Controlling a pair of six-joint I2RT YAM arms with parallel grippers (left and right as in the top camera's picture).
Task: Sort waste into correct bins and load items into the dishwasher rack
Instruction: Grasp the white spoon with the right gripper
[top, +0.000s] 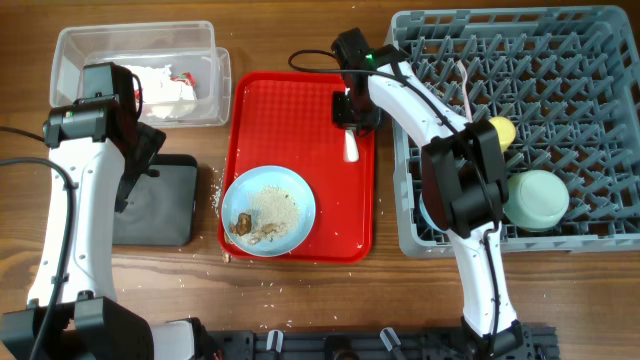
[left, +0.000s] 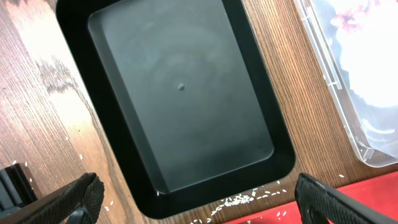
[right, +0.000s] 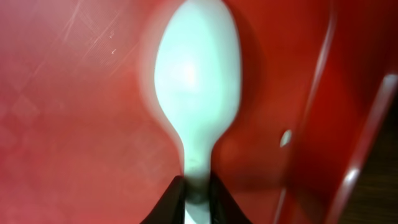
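Left wrist, left gripper (left: 199, 198): fingers apart, over black tray (left: 180, 87).
Bin (top: 135, 72): table's 10 o'clock corner, white waste inside.
Plate (top: 268, 210): 7 o'clock on red tray (top: 290, 110), food scraps on it.
Spoon (top: 351, 150): 2 o'clock on red tray, handle clamped by right gripper (top: 350, 120).
Rack (top: 600, 60): table's 3 o'clock side, holds cup (top: 538, 198).

The left gripper (left: 199, 208) hangs with fingers (left: 74, 198) spread wide, apparently pointing straight down. The right arm (top: 420, 105) stretches forward and leftward, its gripper (right: 198, 199) pinched tight on a spoon (right: 196, 87) handle.
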